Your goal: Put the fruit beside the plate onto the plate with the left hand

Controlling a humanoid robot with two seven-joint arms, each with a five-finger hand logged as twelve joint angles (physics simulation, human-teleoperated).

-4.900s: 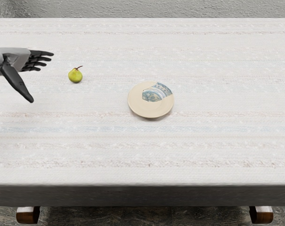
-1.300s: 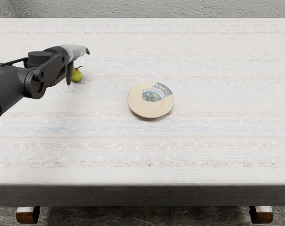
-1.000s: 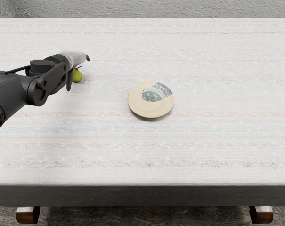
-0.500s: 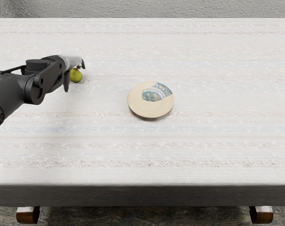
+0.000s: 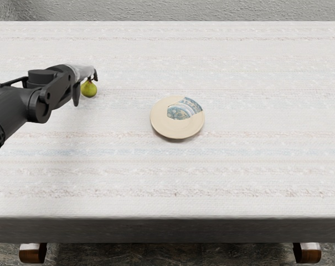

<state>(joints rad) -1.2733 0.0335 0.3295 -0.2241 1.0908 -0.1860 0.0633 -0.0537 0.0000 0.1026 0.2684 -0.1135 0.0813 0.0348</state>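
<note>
The left arm (image 5: pixel 23 102) comes in from the left edge of the frame, dark grey and thick. It slants up across the left side of the worktop (image 5: pixel 239 177) toward the upper right. At its end, the left hand (image 5: pixel 80 75) sits low over the surface, its paler grey back turned up and its tip pointing right.

The pear (image 5: pixel 89 88), small and yellow-green, is just under the right end of that hand and stands on the worktop in the upper left of the frame. Its top is covered by the hand, while its rounded lower body shows clearly below. The hand meets or overlaps the fruit at the top. Whether it is clenched, released or grasping the pear cannot be told from this angle, because the back of the hand hides the contact.

The plate (image 5: pixel 167 124) lies near the middle of the frame, a little above centre, well apart from the pear and to its right. It is round and cream-coloured, with a blue-green patterned patch on its upper right part. Nothing lies on it, so the pear is not on the plate.

The worktop is covered in a pale woven cloth with faint horizontal stripes and fills most of the frame. Below its dark front edge, 2 brown wooden feet (image 5: pixel 33 252) show at the bottom left and bottom right corners.
</note>
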